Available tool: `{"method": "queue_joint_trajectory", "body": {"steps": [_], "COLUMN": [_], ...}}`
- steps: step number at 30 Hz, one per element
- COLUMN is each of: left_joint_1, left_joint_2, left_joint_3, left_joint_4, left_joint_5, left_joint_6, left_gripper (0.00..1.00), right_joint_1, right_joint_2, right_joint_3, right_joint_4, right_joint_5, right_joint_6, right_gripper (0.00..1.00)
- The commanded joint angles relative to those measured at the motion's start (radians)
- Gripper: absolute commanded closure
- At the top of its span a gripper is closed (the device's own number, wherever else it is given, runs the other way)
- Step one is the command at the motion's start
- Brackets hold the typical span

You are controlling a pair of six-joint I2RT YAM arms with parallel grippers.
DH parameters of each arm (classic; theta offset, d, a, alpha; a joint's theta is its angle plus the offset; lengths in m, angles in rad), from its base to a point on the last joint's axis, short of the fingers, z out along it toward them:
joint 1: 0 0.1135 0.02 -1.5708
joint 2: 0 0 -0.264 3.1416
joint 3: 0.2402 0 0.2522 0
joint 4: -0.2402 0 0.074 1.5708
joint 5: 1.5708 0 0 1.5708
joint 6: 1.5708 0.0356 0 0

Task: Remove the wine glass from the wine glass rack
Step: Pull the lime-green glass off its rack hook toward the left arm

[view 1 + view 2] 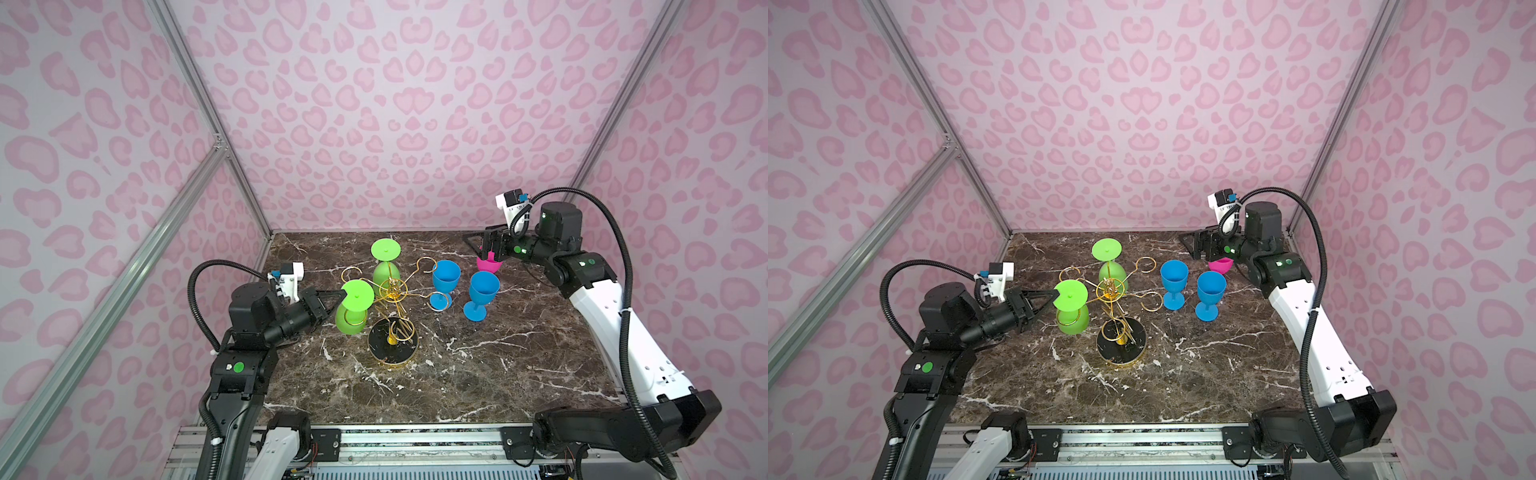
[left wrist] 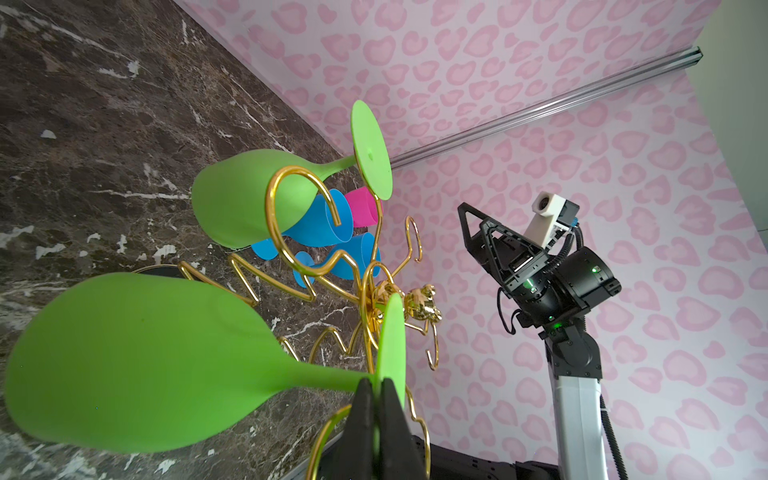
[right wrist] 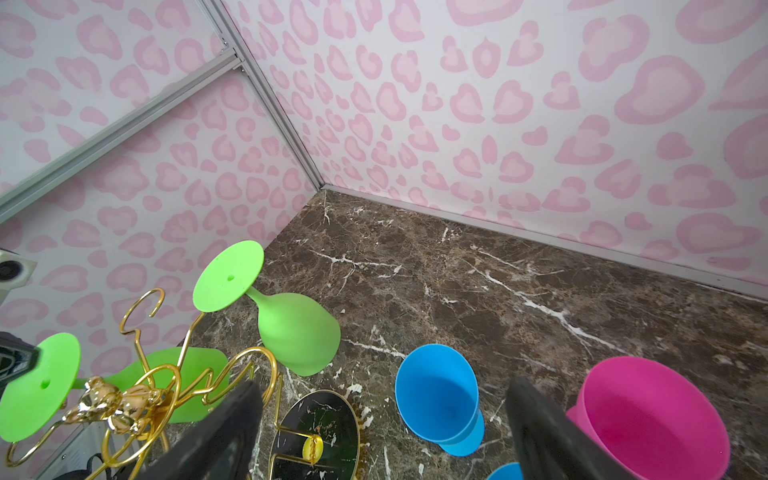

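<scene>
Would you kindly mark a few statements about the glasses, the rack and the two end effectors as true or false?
1. Two green glasses hang upside down on the wine glass rack. True: the nearer green glass and the farther green glass.
2. The left end effector is open and clear of every glass. False: it is shut on the foot of the nearer green glass.
3. Two blue glasses stand upright on the table. True.
4. The right end effector grips the pink glass. False: it is open and holds nothing; the pink glass is beside it.
</scene>
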Motion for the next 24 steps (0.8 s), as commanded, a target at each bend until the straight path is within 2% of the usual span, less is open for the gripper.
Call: {"method": "queue_joint_trajectory", "body": {"steps": [1, 14, 24], "left_joint_1": [0.012, 0.081, 0.1], "left_joint_2": [-0.01, -0.062, -0.123], "left_joint_3": [0.019, 0.034, 0.176], "left_joint_4": [-0.026, -0.139, -0.368], "left_joint_5": [-0.017, 0.028, -0.069], "left_joint_6": [0.04, 0.102, 0.213], "left_gripper": [0.96, 0.96, 0.96], "right_joint_1": [-0.001, -0.001, -0.003], "right_joint_2": [-0.004, -0.017, -0.02], "right_joint_3": [0.006, 0.004, 0.005], "right_joint_4": [0.01, 0.001, -0.001], "right_joint_5": [0.005, 0.009, 0.007], "right_joint_6": [-0.007, -0.009, -0.013], "right_gripper": [0.07, 0.07, 0.07]}}
